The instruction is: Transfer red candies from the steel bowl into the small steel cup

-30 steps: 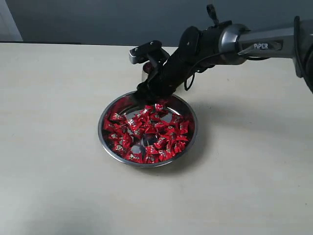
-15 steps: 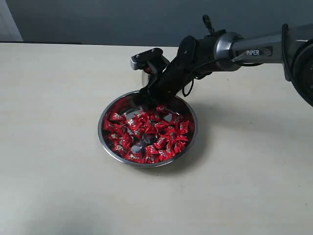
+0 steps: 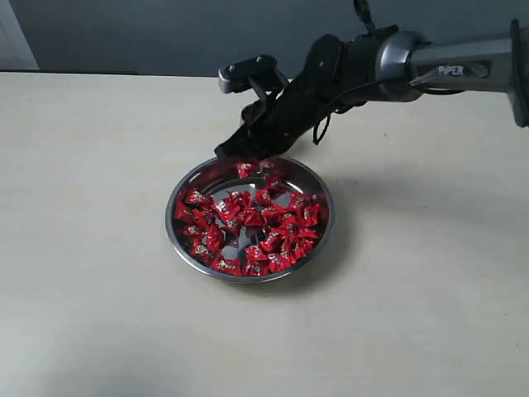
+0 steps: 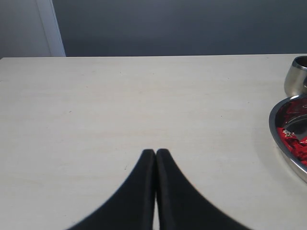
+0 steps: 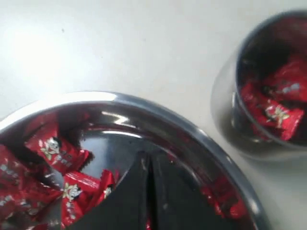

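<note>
The steel bowl (image 3: 170, 229) holds many red candies (image 3: 248, 225) near the middle of the table. My right gripper (image 3: 241, 159) hangs just above the bowl's back rim (image 5: 192, 129). Its fingers are shut (image 5: 147, 157), and a red candy (image 3: 245, 169) shows at their tip. The small steel cup (image 5: 225, 134) stands just behind the bowl with a few red candies (image 5: 278, 103) inside; in the exterior view the arm hides most of it. My left gripper (image 4: 156, 152) is shut on nothing over bare table, with the cup (image 4: 296, 76) and bowl (image 4: 274, 132) off to its side.
The pale table (image 3: 91, 165) stretches wide on all sides of the bowl. A dark wall (image 3: 165, 33) runs behind the table's back edge. The right arm (image 3: 430, 70) reaches in from the right above the table.
My right gripper has lifted from among the candies at the bowl's back to just above the rim, drawing slightly toward the cup. A candy came up with it.
</note>
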{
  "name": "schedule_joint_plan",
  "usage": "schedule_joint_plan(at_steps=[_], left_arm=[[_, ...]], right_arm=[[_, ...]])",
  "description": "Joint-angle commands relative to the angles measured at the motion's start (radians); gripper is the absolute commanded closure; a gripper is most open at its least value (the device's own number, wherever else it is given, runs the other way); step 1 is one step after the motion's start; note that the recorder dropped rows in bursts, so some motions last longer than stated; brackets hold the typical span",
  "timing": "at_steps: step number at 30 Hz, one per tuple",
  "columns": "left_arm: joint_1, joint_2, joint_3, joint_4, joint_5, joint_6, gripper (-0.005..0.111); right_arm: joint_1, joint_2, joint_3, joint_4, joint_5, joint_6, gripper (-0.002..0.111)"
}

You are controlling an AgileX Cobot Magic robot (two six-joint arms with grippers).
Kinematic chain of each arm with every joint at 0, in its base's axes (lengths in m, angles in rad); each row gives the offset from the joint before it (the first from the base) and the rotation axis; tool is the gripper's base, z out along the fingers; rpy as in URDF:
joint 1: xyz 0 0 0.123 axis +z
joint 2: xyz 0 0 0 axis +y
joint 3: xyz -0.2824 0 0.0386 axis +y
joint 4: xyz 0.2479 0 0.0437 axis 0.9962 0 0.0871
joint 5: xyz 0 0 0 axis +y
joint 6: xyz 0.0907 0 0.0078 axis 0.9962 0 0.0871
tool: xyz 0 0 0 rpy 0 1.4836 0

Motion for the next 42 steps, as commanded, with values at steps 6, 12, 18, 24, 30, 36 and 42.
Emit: schedule_joint_plan(at_steps=[6, 12, 18, 24, 30, 36, 42], left_arm=[[-0.005, -0.007, 0.003, 0.001, -0.004, -0.002, 0.106], [-0.005, -0.007, 0.003, 0.001, -0.004, -0.002, 0.106], [-0.005, -0.007, 0.003, 0.001, -0.004, -0.002, 0.106], [-0.005, -0.007, 0.003, 0.001, -0.004, -0.002, 0.106], [-0.005, -0.007, 0.003, 0.001, -0.004, -0.002, 0.106], [-0.005, -0.007, 0.003, 0.001, -0.004, -0.002, 0.106], [-0.005, -0.007, 0.003, 0.001, -0.004, -0.002, 0.106]], right_arm=[[-0.009, -0.109, -0.002, -0.041, -0.246, -0.001, 0.108], [-0.030, -0.072, -0.002, -0.041, -0.368, -0.001, 0.108], [-0.051, -0.036, -0.002, -0.039, -0.381, -0.001, 0.108], [-0.053, -0.022, -0.002, -0.036, -0.406, -0.001, 0.108], [-0.053, -0.021, -0.004, -0.036, -0.394, -0.001, 0.100], [-0.053, -0.021, -0.004, -0.036, -0.399, -0.001, 0.068], [-0.053, -0.046, -0.004, -0.029, -0.281, -0.001, 0.067]])
